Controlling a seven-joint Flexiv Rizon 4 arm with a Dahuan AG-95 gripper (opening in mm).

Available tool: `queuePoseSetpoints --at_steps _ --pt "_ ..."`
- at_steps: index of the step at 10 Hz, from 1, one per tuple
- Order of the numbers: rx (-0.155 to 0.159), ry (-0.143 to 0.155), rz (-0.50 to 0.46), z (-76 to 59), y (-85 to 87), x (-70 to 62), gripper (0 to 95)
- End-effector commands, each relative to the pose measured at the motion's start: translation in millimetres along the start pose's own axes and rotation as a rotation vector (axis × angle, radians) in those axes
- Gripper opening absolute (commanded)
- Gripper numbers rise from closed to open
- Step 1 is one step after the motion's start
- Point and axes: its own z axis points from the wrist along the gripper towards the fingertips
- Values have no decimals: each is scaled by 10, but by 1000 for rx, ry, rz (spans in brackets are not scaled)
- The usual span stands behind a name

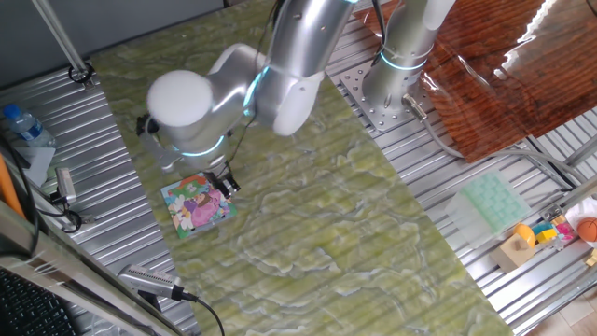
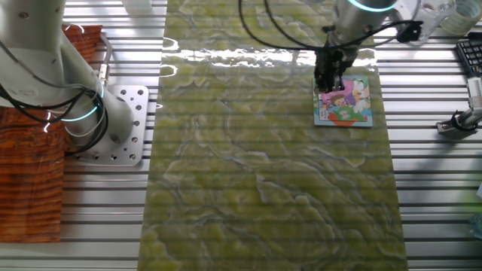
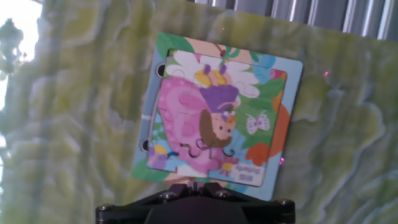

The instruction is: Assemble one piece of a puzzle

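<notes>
The puzzle is a small square board with a teal border and a pink, white and yellow cartoon picture, lying on the green marbled mat. It also shows in both fixed views as the puzzle and the puzzle. My gripper hangs low over the puzzle's near edge, its dark fingers pressed almost together with only a thin pale sliver between them. The gripper hovers just above the board's edge, and the gripper stands at its corner. The piece is hidden; I cannot pick it out anywhere.
The arm's base is bolted beside the mat. A wood-patterned sheet lies behind it. A pale green tray and small toys sit to the right. A water bottle and a grey tool lie left.
</notes>
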Motion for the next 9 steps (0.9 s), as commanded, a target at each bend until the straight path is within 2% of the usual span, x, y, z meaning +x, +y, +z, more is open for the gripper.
queuePoseSetpoints --at_steps 1,4,9 --pt "6 -8 15 55 -26 -59 0" --pt "7 -5 23 1 -111 -117 0" --pt "5 -15 28 69 -133 -125 0"
